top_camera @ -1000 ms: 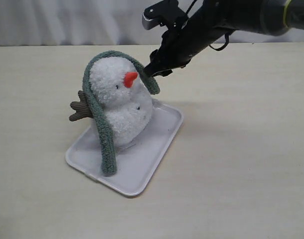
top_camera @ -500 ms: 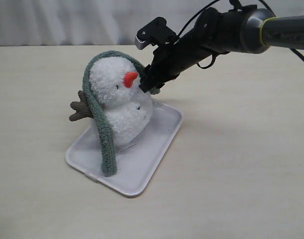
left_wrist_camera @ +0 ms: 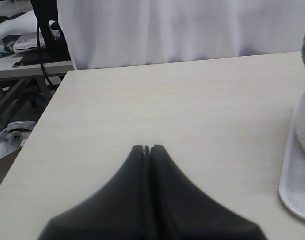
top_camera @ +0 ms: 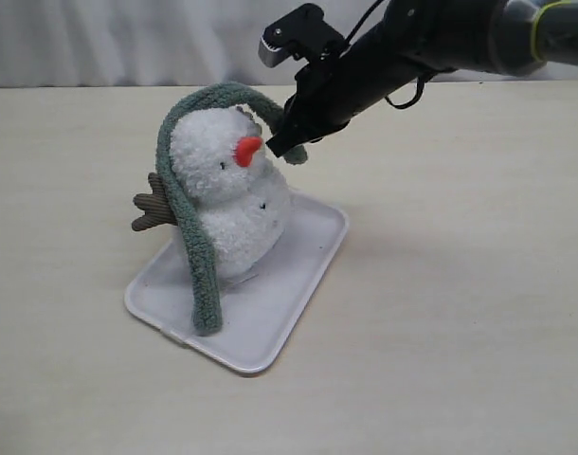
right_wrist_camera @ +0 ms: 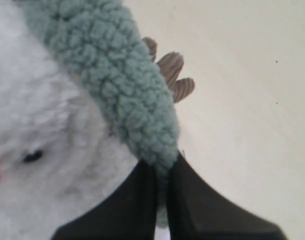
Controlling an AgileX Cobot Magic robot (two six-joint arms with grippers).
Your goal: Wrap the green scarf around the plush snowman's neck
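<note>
Dark grey-to-black tubular right arm [top_camera: 431, 43], thick round links with a slight sheen. Narrow yellow-green ring band [top_camera: 538, 21] circles the link near the frame edge. A thin black cable [top_camera: 412, 97] hangs in a loop off the forearm, and a second one runs along the top. Boxy black wrist camera housing [top_camera: 294, 33] has a pale grey front face, maybe textured, too small to tell. The right gripper [top_camera: 278, 145] is black and tapered. The left gripper [left_wrist_camera: 146, 149] has two matte black, smooth, wedge-shaped fingers [left_wrist_camera: 172, 205].
</note>
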